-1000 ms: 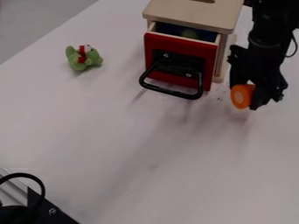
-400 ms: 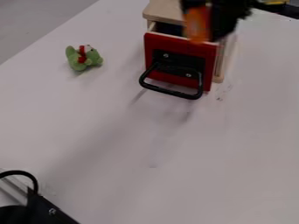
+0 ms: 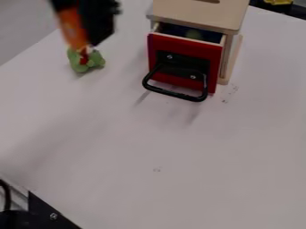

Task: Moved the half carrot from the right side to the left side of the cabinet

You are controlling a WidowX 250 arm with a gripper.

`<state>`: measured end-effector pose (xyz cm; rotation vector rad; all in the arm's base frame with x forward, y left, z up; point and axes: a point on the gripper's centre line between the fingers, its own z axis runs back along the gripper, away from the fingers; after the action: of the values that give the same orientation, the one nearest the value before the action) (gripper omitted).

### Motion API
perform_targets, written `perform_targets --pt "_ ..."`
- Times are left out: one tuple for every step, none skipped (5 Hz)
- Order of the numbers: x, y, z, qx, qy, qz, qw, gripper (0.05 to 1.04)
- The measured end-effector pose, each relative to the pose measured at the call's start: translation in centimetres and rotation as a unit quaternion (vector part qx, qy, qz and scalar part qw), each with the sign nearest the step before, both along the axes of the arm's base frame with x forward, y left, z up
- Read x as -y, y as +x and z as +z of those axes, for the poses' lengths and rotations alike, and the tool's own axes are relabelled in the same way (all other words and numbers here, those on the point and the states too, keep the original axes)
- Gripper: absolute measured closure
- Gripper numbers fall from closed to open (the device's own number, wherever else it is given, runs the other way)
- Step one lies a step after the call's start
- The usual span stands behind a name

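My black gripper [image 3: 88, 22] is at the upper left of the camera view, left of the cabinet, shut on the orange half carrot [image 3: 71, 27]. The carrot hangs tilted, its lower end just in front of the green plush toy in the view. The cabinet [image 3: 200, 12], light wood with a red drawer front [image 3: 156, 49] and a black handle, stands at the upper middle. Its drawer is partly pulled out, with a greenish round thing inside.
The green plush toy [image 3: 86, 64] with a red band lies on the white table [image 3: 179, 152], left of the cabinet. Black hardware [image 3: 44, 212] occupies the lower left corner. A yellow thing [image 3: 278, 2] is at the top right edge.
From the cabinet's right side, my gripper has risen and passed over the cabinet to its left with the half carrot. The cabinet and plush toy have stayed put.
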<state>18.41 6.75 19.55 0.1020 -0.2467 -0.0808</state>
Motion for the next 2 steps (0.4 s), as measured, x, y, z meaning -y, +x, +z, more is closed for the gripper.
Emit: perform_targets --pt "-4.8 -2.6 -3.5 -0.020 -0.009 0.067 0.9975 0.415" --pt "-9.3 -3.8 -7.4 -0.046 -0.015 0.114 0.9923 0.415"
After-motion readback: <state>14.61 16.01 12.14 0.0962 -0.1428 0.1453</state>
